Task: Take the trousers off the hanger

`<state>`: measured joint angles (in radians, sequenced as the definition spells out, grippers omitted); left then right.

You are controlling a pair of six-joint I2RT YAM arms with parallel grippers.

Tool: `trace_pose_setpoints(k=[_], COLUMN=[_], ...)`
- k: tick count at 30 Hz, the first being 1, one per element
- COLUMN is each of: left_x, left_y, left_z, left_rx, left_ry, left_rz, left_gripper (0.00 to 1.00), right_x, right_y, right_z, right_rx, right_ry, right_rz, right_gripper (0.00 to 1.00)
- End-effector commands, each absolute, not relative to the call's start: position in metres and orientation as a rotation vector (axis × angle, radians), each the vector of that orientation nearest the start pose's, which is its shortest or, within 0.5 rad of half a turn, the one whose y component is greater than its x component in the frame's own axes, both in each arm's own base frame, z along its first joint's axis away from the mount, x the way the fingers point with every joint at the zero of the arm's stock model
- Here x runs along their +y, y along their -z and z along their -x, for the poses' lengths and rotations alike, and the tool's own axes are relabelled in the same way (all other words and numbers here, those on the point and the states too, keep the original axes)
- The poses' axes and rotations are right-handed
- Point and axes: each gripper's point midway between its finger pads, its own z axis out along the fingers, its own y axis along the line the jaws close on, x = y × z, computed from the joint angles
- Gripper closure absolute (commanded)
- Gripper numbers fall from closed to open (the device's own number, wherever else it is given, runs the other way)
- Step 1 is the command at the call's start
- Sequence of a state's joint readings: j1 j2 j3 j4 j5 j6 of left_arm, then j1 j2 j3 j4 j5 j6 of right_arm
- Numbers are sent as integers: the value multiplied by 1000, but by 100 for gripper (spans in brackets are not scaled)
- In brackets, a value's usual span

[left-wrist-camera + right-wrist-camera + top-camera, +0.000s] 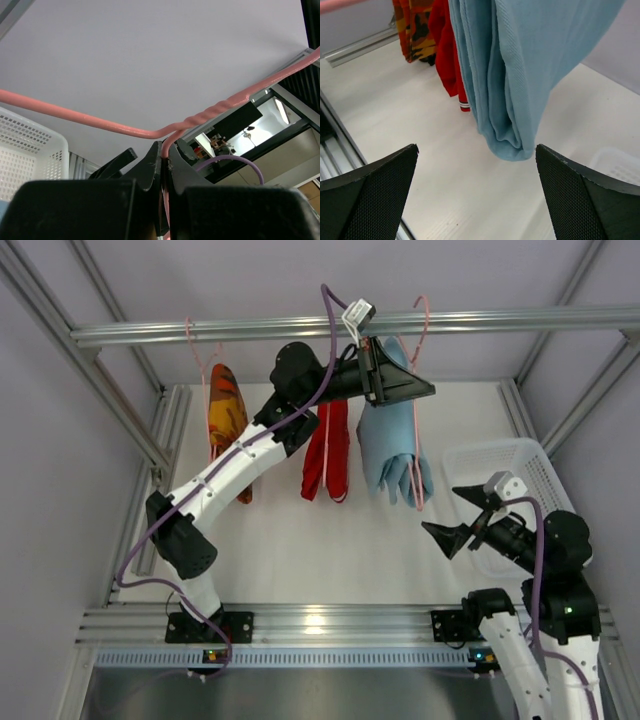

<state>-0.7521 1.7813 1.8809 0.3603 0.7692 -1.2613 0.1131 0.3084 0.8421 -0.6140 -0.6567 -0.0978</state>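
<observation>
Three trousers hang from the top rail: light blue [392, 455] on a pink hanger [417, 390], plain red [328, 452], and orange-yellow with dark pattern [226, 405]. My left gripper [418, 392] is up at the rail, shut on the pink hanger wire [172, 150] of the blue pair. My right gripper [462, 515] is open and empty, low to the right of the blue trousers; in the right wrist view their folded bottom end [515, 142] hangs just ahead between the fingers, not touching them. The red [446, 55] and patterned [415, 30] pairs hang to the left of the blue pair.
A white perforated basket [535, 465] stands at the right by the right arm, and shows in the left wrist view [27, 150]. Aluminium frame bars run around the white table [290, 550]; the top rail [250, 328] crosses above.
</observation>
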Motion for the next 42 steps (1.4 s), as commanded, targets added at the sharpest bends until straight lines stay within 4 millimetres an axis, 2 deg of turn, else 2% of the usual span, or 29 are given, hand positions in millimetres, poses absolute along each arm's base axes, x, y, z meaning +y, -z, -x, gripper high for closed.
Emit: trace_pose_setpoints(k=[1, 5, 10, 17, 25, 30, 37, 42], left_x=[-393, -390, -391, -392, -397, -401, -405, -407], left_y=[-610, -616, -617, -619, -619, -615, -614, -616], left_z=[-204, -202, -202, -195, -196, -197, -198, -192], left_rx=[1093, 1078, 1085, 1076, 1078, 1091, 1091, 1075], left_ry=[2048, 2046, 2054, 2076, 2082, 2078, 2079, 2087], left_rz=[-626, -629, -622, -634, -629, -630, -631, -647], left_gripper=[100, 100, 100, 100, 100, 100, 100, 100], right_x=[135, 139, 135, 130, 133, 144, 146, 124], right_y=[-318, -322, -331, -328, -328, -334, -332, -334], right_z=[-153, -167, -189, -208, -206, -200, -211, -237], right_rx=[1440, 1429, 1386, 1405, 1397, 1363, 1368, 1365], right_ry=[-584, -613, -568, -532, -543, -600, -561, -407], right_rz=[790, 779, 707, 667, 702, 756, 767, 645], right_gripper=[1, 1, 0, 2, 1, 1, 1, 5])
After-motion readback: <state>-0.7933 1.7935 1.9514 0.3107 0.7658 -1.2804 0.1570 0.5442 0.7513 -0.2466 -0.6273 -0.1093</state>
